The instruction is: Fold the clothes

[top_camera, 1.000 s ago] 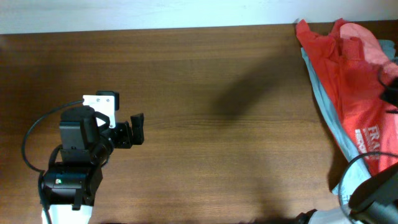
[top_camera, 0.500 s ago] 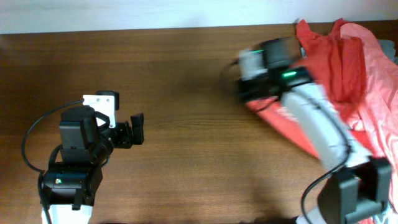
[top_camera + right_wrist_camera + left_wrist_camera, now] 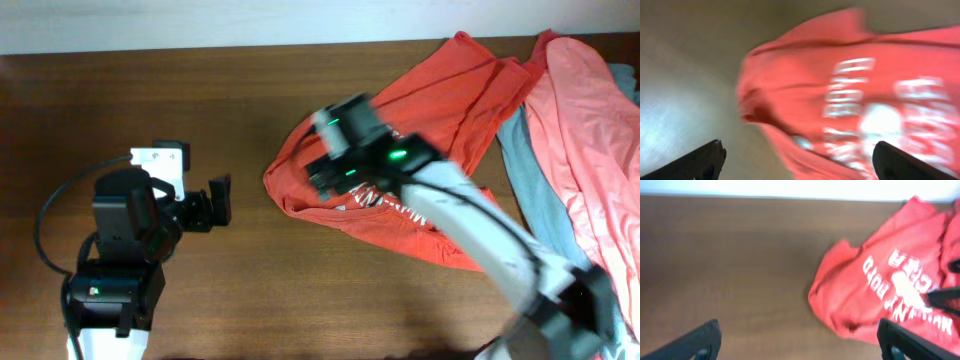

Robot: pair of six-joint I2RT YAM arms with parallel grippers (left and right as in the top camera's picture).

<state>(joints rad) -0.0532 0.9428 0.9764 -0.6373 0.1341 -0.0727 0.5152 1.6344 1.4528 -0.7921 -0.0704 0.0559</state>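
From overhead, the right claw (image 3: 322, 178) hangs well above the near-left part of the orange-red T-shirt (image 3: 450, 95). The shirt lies rumpled on the table (image 3: 200, 90) and runs away from that claw toward the far right. A grey-blue garment (image 3: 530, 190) and a salmon-pink garment (image 3: 590, 120) lie beyond it on the right. The left claw (image 3: 222, 200) waits beside the shirt's nearest edge without touching it. White print shows just under the right arm, but it is too broken up to read here. In the left wrist view, the left claw (image 3: 797, 327) is spread wide and holds nothing. The T-shirt (image 3: 850, 295) lies ahead of it and to its right, and the white lettering (image 3: 900, 285) appears upside-down. "BOYD" can be made out, while the line below is too smeared to read. In the right wrist view, the right claw (image 3: 797, 147) is also spread wide with nothing between its fingers. The T-shirt (image 3: 805, 90) lies directly below and ahead of it, its print blurred beyond reading. My judgement is that the step in hand is laying the shirt out, with no fold begun. The next move calls for each claw to pinch an edge on its own side and draw the cloth flat. Bunched layers could be caught together.
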